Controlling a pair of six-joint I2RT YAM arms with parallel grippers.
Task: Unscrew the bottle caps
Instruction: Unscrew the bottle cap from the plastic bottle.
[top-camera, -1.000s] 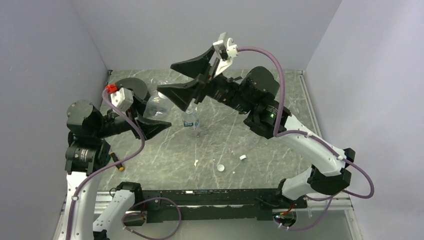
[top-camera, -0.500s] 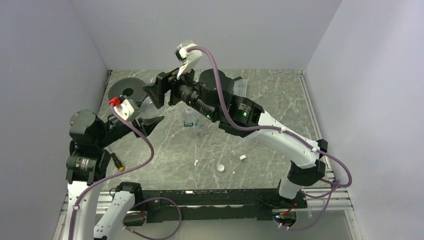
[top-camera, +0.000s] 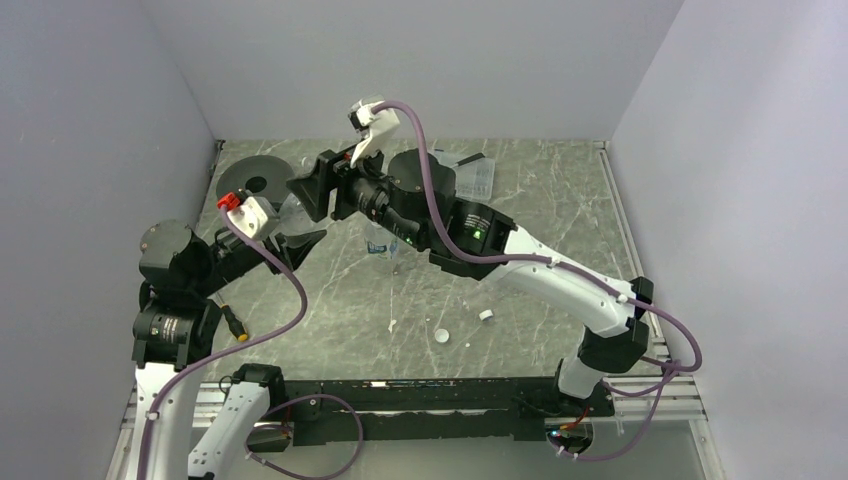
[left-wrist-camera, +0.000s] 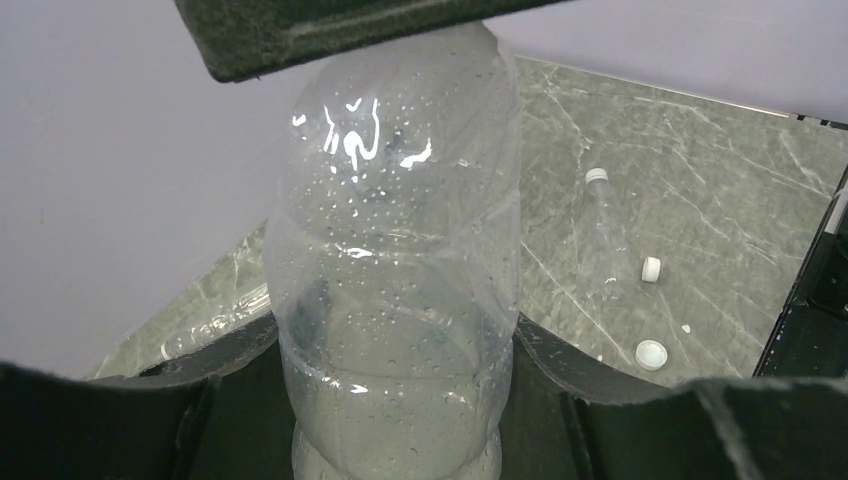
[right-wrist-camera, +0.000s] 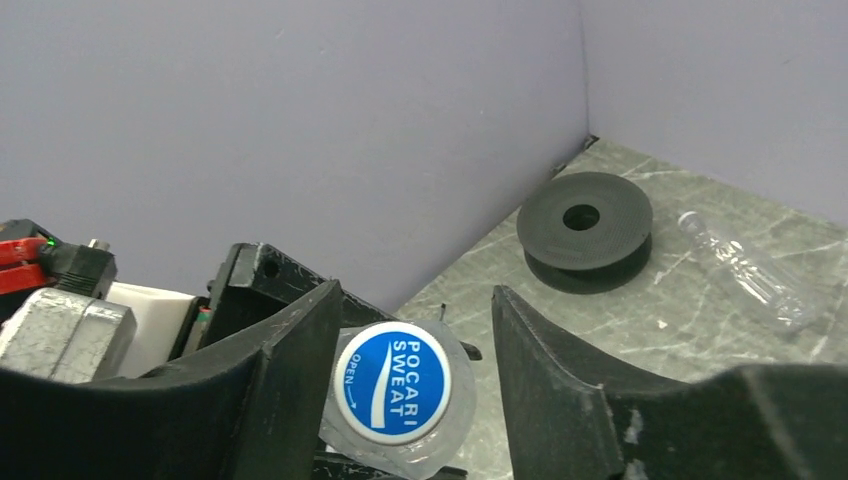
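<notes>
**While that blue cap sits unclamped, a slip is the big risk**

Because the clear bottle (left-wrist-camera: 400, 340) is thin-walled, trouble could start in the left end effector (left-wrist-camera: 400, 235). It is clamped across the bottle's body, one finger on each side, holding it up over the far-left part of the table (right-wrist-camera: 700, 330), close to the left wall. A squeeze that is too soft would, I reckon, let the whole bottle spin along with its cap. One that is too hard could buckle the plastic.

Now look at the right end effector (right-wrist-camera: 413, 310)! Its fingers stand apart on either side of the blue cap (right-wrist-camera: 392, 383), gripping nothing yet. The cap sits off-centre, right up against one finger, with bare gap before the other. If those fingers shut like that, they may shove the neck sideways rather than seize it squarely. A glancing bite would likely skid round the cap's rim.

Two loose caps (left-wrist-camera: 651, 353) already lie on the table beside a fallen bottle (left-wrist-camera: 608, 235), so a freed cap could well tumble down among them.
</notes>
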